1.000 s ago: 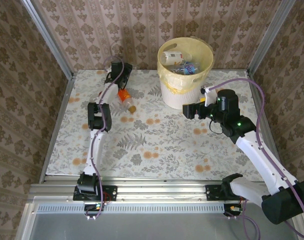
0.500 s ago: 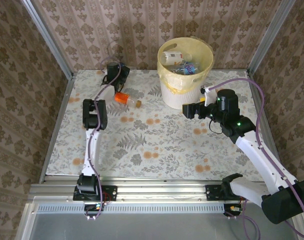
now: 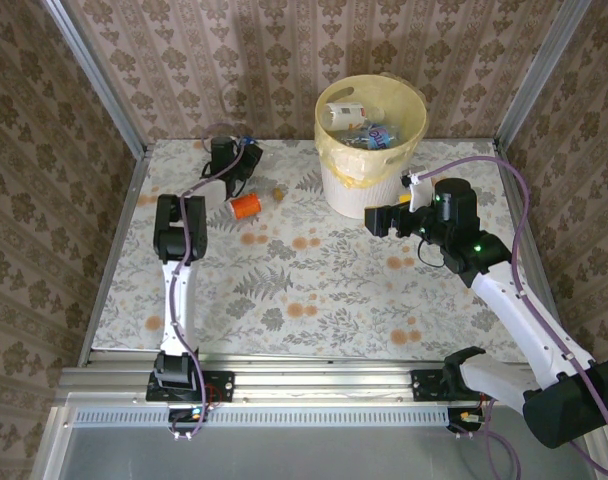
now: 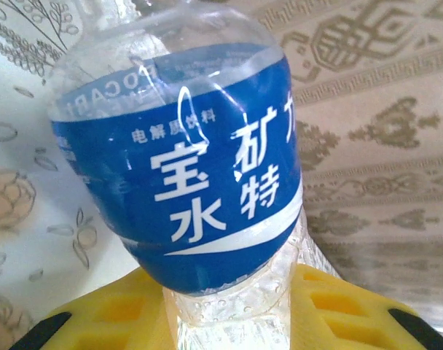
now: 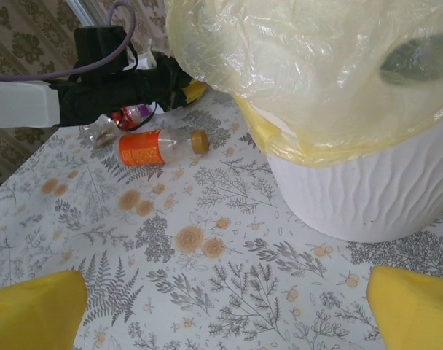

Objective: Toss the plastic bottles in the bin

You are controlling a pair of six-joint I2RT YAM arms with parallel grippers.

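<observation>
Left tool [image 4: 229, 310]: at the far left corner of the tabletop [image 3: 314, 285], close by the patterned wall [image 3: 184, 60].
- Its yellow fingers [image 4: 108, 321] press in on both sides of the clear base end of the blue-labelled bottle [image 4: 207, 182]. The gap is narrow and the bottle is gripped.
- The bottle's body, with its blue wrap and white characters, sticks out well past the fingertips, toward the wall.
- Whether the bottle rests on the tabletop or hangs clear of it: cannot tell.

Right tool [image 5: 223, 310]: jaws spread wide.
- One yellow fingertip [image 5: 32, 310] shows at each lower corner of the wrist view. Nothing sits between them and nothing touches them.
- It hangs above the tabletop just beside the bin [image 3: 346, 190], on the near right side of it.

Task objects:
- The bin stands at the far edge of the tabletop, right of centre. It has a whitish ribbed lower body, and a pale yellow plastic liner [image 5: 294, 65] is draped over the rim.
- Several discarded bottles [image 3: 369, 128] lie inside the bin.
- The orange-labelled bottle [image 5: 143, 148] lies on its side on the tabletop between the left tool and the bin, apart from both. Its tan cap [image 5: 200, 141] points toward the bin.
- In the right wrist view, a red-marked bottle [image 5: 130, 115] lies just beside the left arm [image 5: 119, 87], partly hidden by it.
</observation>
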